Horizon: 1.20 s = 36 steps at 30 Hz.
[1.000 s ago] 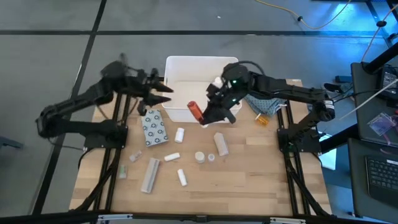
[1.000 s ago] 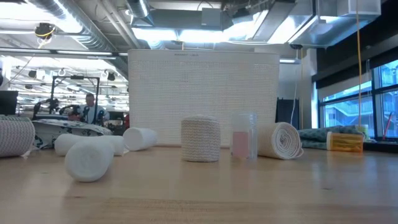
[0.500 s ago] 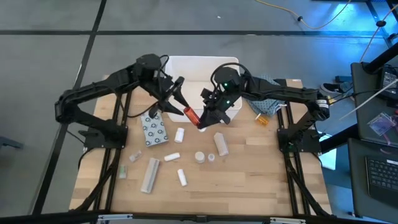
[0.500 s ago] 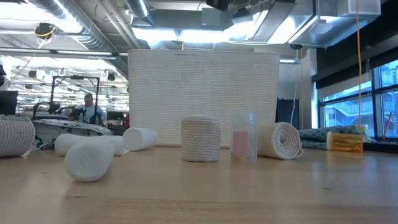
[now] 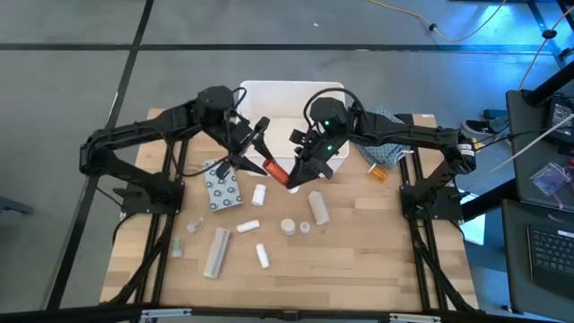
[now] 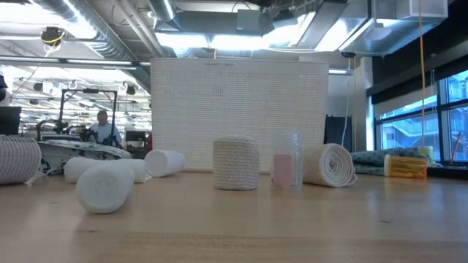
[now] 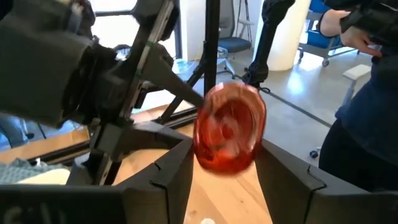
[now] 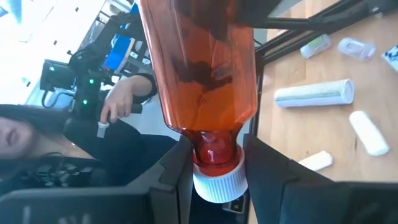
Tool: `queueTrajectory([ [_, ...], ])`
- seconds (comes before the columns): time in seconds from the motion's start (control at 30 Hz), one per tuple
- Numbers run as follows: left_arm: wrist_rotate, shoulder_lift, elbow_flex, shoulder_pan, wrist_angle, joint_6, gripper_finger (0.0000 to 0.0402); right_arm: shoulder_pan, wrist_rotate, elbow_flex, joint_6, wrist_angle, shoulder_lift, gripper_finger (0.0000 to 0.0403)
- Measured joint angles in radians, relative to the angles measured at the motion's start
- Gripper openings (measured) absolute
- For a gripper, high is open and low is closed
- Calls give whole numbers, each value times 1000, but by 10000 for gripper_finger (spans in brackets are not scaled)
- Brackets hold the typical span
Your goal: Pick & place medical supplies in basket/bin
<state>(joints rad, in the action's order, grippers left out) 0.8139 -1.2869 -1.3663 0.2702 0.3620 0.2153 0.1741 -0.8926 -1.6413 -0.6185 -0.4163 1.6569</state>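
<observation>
While the red bottle is gripped at its neck just above the white cap by the right gripper, its other end is framed by the left gripper, both meeting above the table at the near wall of the white tub. In the right wrist view the bottle is seen clamped tight between the two dark fingers, cap toward the camera. In the left wrist view the bottle's round base is seen between the left fingers, which are set partly apart on either side of it; whether they press on it cannot be told.

On the wood nearer the front, the remaining supplies are spread: a grey dotted packet beside the left gripper, a long pale tube, several small white rolls, a beige roll and small clear vials. A patterned cloth and an orange bottle are found under the right arm. A person is seen far behind in the low view.
</observation>
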Motion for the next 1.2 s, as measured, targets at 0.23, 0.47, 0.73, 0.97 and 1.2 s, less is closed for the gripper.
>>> queueTrajectory([
  [0.23,-8,0,0,-27,-15,-1,162,0,-11,0,-58,-8,0,113],
  [0.47,-17,0,1,-45,-43,-11,152,0,-16,-2,-101,-10,-2,113],
  [0.73,-22,1,1,-52,-53,-22,131,0,-9,-1,-63,7,-2,116],
  [0.97,-35,3,-1,-52,-65,-49,120,4,-63,2,34,48,3,145],
  [1.2,-12,9,-1,-56,-56,-174,118,46,86,2,110,19,1,172],
])
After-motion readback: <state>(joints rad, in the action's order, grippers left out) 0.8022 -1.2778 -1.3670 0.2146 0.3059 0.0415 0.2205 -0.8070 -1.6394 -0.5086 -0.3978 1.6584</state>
